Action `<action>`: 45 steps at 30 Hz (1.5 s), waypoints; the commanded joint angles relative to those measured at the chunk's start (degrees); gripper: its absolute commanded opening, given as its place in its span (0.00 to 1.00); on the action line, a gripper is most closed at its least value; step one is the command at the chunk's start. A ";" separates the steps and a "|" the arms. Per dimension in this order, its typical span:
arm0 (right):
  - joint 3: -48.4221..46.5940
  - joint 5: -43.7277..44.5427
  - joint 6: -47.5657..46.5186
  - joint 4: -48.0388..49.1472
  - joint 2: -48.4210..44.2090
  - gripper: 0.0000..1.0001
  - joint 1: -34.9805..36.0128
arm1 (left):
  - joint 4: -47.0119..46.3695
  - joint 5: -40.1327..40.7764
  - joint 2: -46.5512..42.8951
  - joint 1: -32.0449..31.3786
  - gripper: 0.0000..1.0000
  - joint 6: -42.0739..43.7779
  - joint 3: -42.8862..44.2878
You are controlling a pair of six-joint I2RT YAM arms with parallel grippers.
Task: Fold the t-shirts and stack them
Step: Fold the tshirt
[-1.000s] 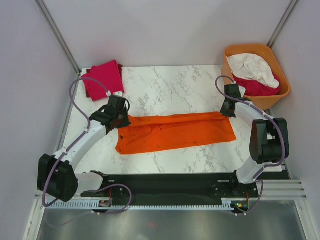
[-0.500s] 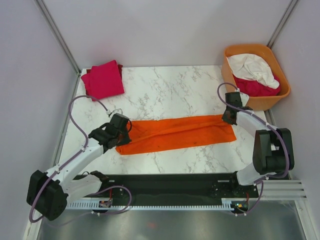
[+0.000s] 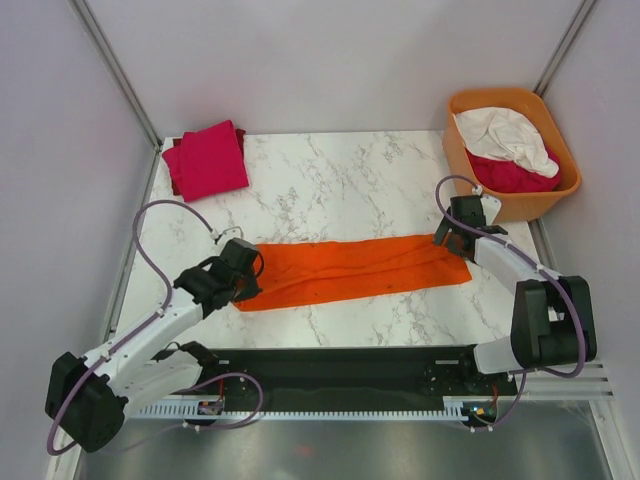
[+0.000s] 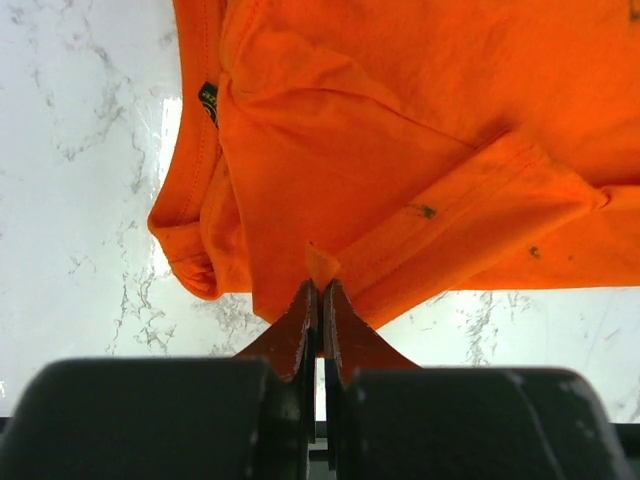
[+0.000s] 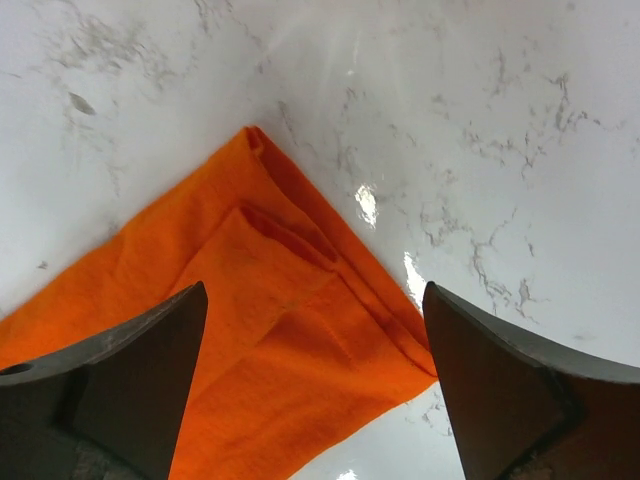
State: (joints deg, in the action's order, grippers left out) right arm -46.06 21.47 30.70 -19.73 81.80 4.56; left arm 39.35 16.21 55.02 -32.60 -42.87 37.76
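On your bench (image 3: pixel 330 170), the orange t-shirt (image 3: pixel 350 268) lay as a long folded strip. At the shirt's left end your left hand (image 4: pixel 320 288) pinched its edge, closed tight, probably for the next fold. Over its right corner your right hand (image 5: pixel 312 292) hovered wide open, empty.

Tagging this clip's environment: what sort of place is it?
Probably a lab robot cell: white panel walls and metal corner posts enclose a marble-patterned table, the left arm and right arm are bolted to a rail at its near edge, and an orange t-shirt lies on it.
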 commanded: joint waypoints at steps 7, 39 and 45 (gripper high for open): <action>0.99 -2.48 0.42 2.76 -9.01 0.97 2.37 | 5.17 0.68 -6.06 -5.28 0.99 -9.10 -0.50; -5.38 -9.52 1.20 4.60 14.98 0.40 5.20 | 0.99 7.61 34.09 16.07 1.00 -4.06 10.58; 0.96 -5.13 1.03 3.99 7.16 0.45 4.41 | 0.99 7.61 39.89 21.87 1.00 -4.06 13.04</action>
State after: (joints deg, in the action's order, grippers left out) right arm -48.29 13.32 30.87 -13.32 92.51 9.69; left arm 40.27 19.94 90.76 -13.78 -47.00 51.57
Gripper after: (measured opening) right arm 0.447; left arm 0.995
